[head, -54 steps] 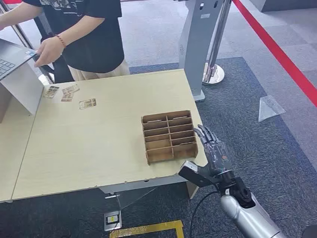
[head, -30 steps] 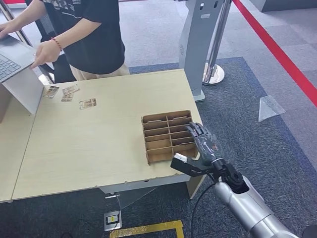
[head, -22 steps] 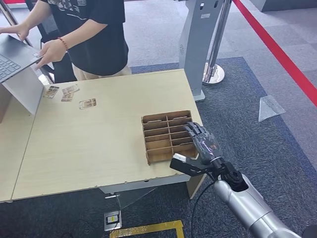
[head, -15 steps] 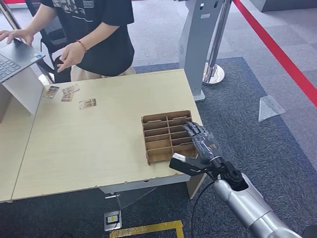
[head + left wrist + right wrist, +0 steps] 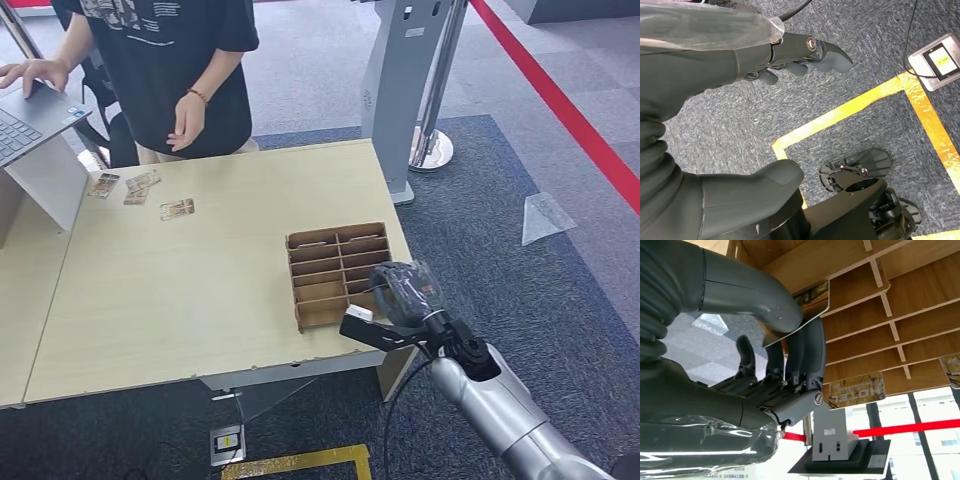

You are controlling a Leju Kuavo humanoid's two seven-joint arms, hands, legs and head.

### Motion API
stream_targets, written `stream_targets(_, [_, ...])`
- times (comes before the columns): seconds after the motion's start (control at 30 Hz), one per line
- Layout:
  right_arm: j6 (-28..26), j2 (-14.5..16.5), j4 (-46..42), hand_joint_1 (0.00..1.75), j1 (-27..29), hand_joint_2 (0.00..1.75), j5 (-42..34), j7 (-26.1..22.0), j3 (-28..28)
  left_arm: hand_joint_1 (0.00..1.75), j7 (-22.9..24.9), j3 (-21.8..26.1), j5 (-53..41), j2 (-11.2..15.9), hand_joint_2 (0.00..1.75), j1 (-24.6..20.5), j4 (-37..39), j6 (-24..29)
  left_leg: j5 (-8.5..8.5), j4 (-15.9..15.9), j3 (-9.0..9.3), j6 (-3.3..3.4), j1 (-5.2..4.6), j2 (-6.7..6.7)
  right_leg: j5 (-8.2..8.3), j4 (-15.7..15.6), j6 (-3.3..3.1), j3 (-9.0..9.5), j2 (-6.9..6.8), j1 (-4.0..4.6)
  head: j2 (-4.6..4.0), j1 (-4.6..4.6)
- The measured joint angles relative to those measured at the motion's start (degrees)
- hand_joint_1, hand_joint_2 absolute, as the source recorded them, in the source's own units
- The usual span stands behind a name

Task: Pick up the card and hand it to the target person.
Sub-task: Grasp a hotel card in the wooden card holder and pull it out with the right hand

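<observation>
My right hand reaches over the near right corner of the wooden slotted organizer on the table. Seen from the right wrist, the thumb and fingers of that hand pinch a printed card at the edge of an organizer slot. Another card marked HOTEL stands in a nearby slot. Four loose cards lie at the table's far left. A person in a black shirt stands behind the far edge. My left hand hangs over the carpet with fingers apart, holding nothing.
A laptop sits on a raised stand at the far left, with the person's hand on it. A grey kiosk stand and a stanchion base stand beyond the table's right end. A red barrier belt runs at the right.
My right hand moved in over the organizer's near right slots and its fingers curled down onto a card. The person drew one hand back from the laptop toward their body.
</observation>
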Motion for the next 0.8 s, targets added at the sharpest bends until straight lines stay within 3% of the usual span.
stream_targets(0.5, [0.5,0.0,-1.3,1.73,-0.5,1.75,0.7,-0.2,0.2,0.0,0.0,0.0,0.1,0.0,1.75,0.0,0.0,0.1,0.0,0.0,0.0,0.0,0.0,0.0,0.0,0.0,0.0,0.0,0.0,0.0,0.01,0.0])
stream_targets(0.8, [6.3,-1.6,-6.0,1.74,-3.1,1.75,3.6,0.4,0.7,0.0,0.0,0.0,-0.8,0.0,1.75,-0.1,0.0,-0.4,0.01,0.0,0.01,0.01,0.0,0.01,0.01,0.0,0.0,0.0,0.01,0.0,-0.01,0.0])
